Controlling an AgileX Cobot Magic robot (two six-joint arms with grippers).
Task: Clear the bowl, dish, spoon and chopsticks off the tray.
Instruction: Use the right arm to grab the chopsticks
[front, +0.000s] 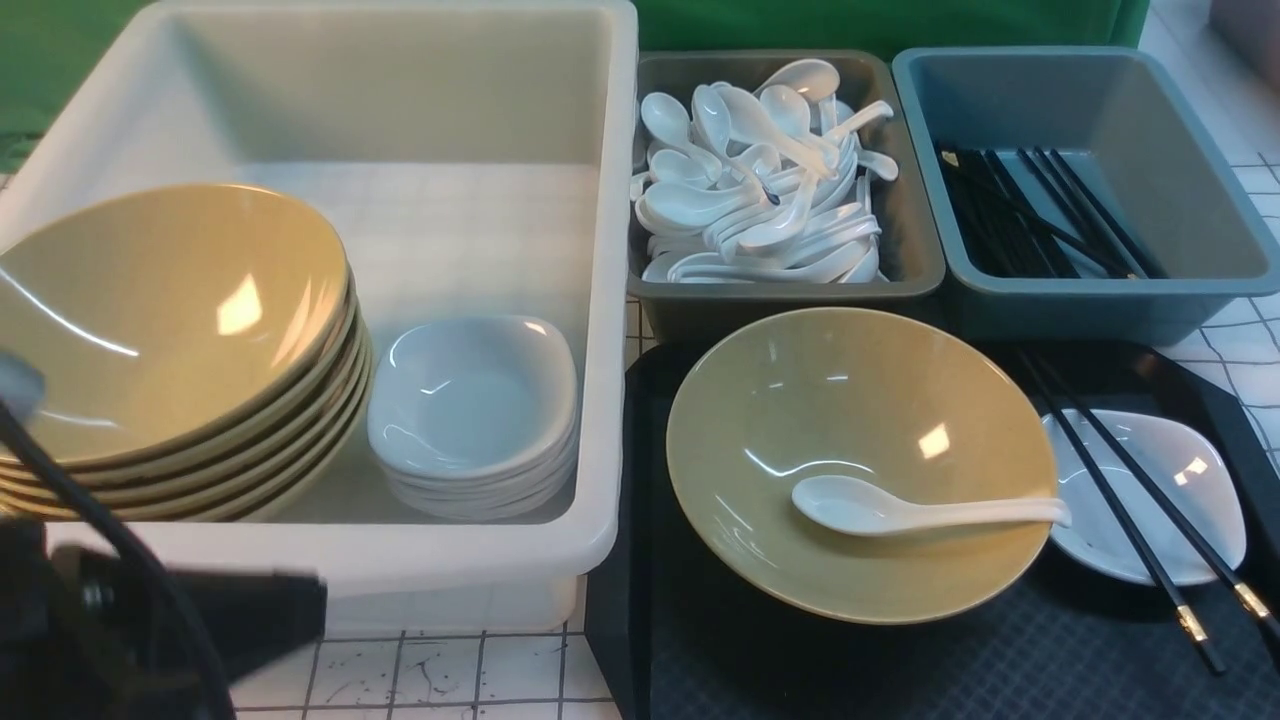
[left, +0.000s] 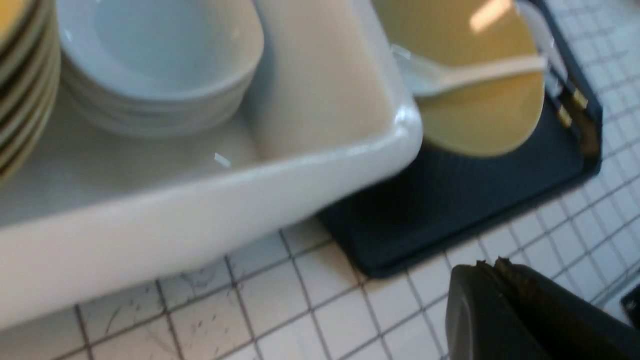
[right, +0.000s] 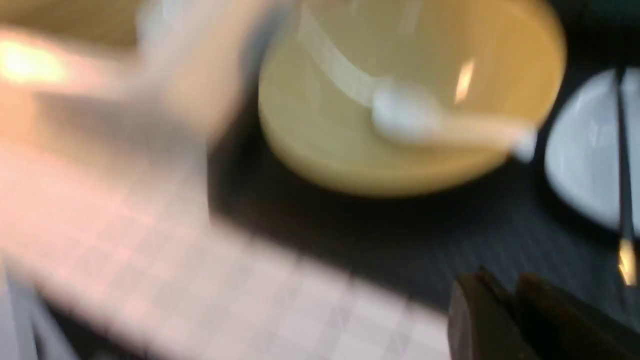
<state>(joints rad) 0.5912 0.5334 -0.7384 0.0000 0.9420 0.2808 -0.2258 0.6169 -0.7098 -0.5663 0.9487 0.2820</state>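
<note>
1. Front view puts the tray to the right of the left arm, which sits low in front of the white tub. In its wrist view the left gripper hangs over the gridded tabletop, the tray's near corner just ahead of its tips. Its fingers look pressed together, holding nothing.
2. The bowl stands on the tray, ahead of both grippers. It is apart from each, with open tray between it and the right gripper.
3. The dish lies beside the bowl on the tray, off to the right gripper's right.
4. The chopsticks lie across the dish, gold-banded ends toward the robot.
5. The spoon rests inside the bowl, its handle reaching over the rim toward the dish.
6. The right wrist picture is badly blurred, but that gripper is nearly closed.
7. Judgement: nothing is cleared yet — this is the approach. Spoon and chopsticks sit on top, so they likely go first. That calls for spreading the fingers and lowering onto a thin handle — a glossy one that may slip.
</note>
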